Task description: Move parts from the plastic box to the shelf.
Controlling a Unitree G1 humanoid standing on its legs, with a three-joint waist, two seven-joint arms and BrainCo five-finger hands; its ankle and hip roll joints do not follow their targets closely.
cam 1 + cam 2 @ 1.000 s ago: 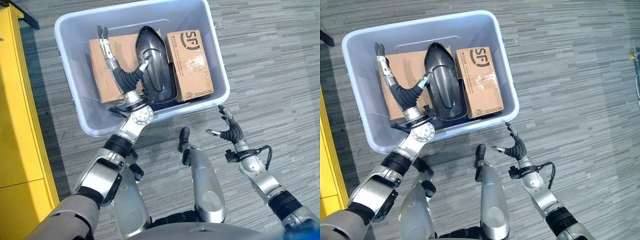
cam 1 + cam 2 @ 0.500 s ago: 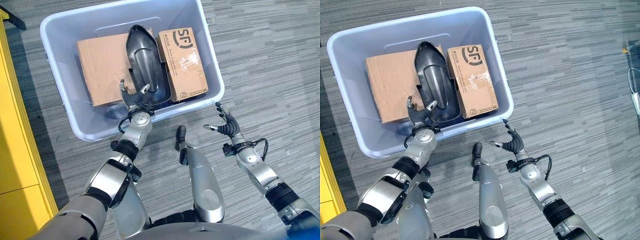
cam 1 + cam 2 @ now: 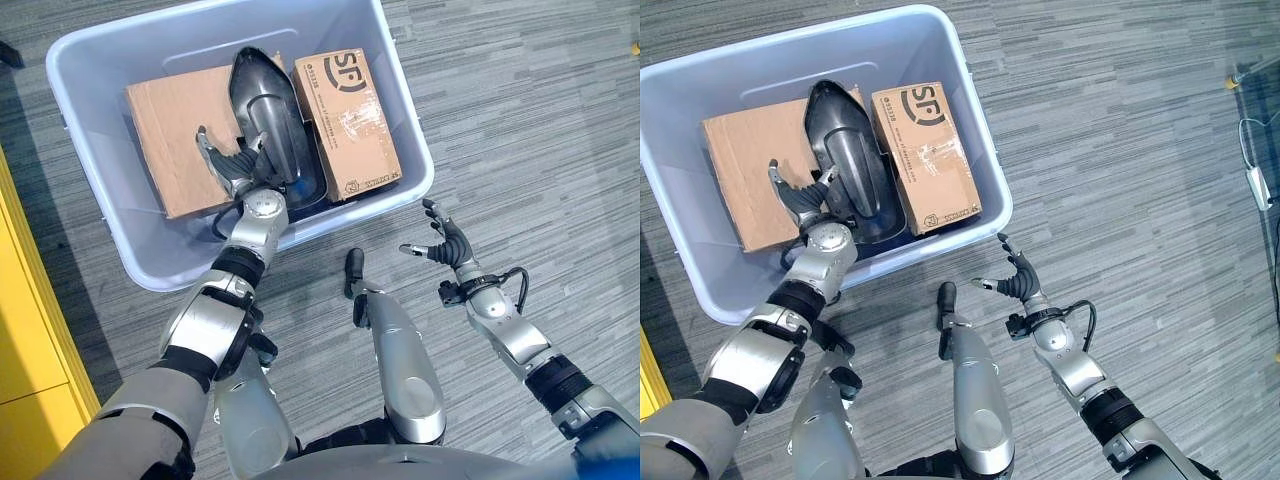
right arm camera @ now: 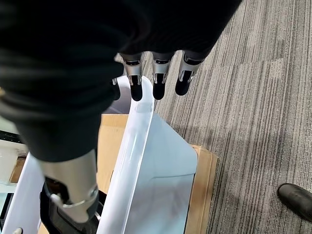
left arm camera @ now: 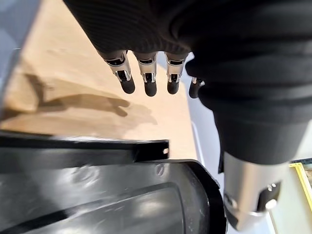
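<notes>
grey striped carpet [image 3: 520, 110] | yellow cabinet [image 3: 25, 330] at left | dark shoe [image 4: 295, 200] on carpet

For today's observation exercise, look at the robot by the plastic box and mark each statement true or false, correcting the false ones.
1. The black part lies between two cardboard boxes in the plastic box. True.
2. The left hand is inside the plastic box, at the near end of the black part. True.
3. The right hand is curled round the printed cardboard box. False: it is outside the plastic box, over the carpet, holding nothing, its fingers relaxed.
4. The plastic box stands on a table. False: it stands on the grey carpet.
5. The plain cardboard box lies on the yellow-shelf side of the black part. True; the yellow shelf is at the robot's left.
</notes>
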